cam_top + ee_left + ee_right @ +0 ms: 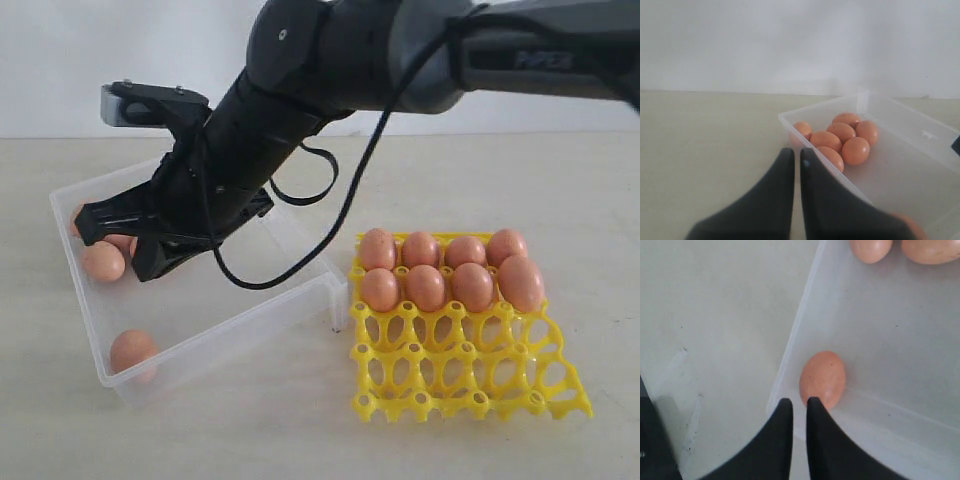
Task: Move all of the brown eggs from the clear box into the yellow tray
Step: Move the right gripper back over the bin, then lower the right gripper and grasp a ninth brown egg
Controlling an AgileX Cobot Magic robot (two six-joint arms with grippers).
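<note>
The clear box (300, 300) sits on the left and the yellow tray (470, 370) on the right. Several brown eggs (450, 270) fill the tray's two back rows. More brown eggs (842, 137) lie clustered in one corner of the box. A single egg (823, 378) rests against the box wall near another corner, and it also shows in the exterior view (132, 350). My right gripper (796, 402) hangs over the box rim just short of that egg, shut and empty; its arm reaches across from the right (110, 248). My left gripper (794, 152) is shut with nothing in it, outside the box wall.
The right arm and its black cable (340, 200) stretch over the box and hide part of it. The tray's two front rows (460, 390) hold no eggs. Bare pale tabletop (250, 430) lies in front.
</note>
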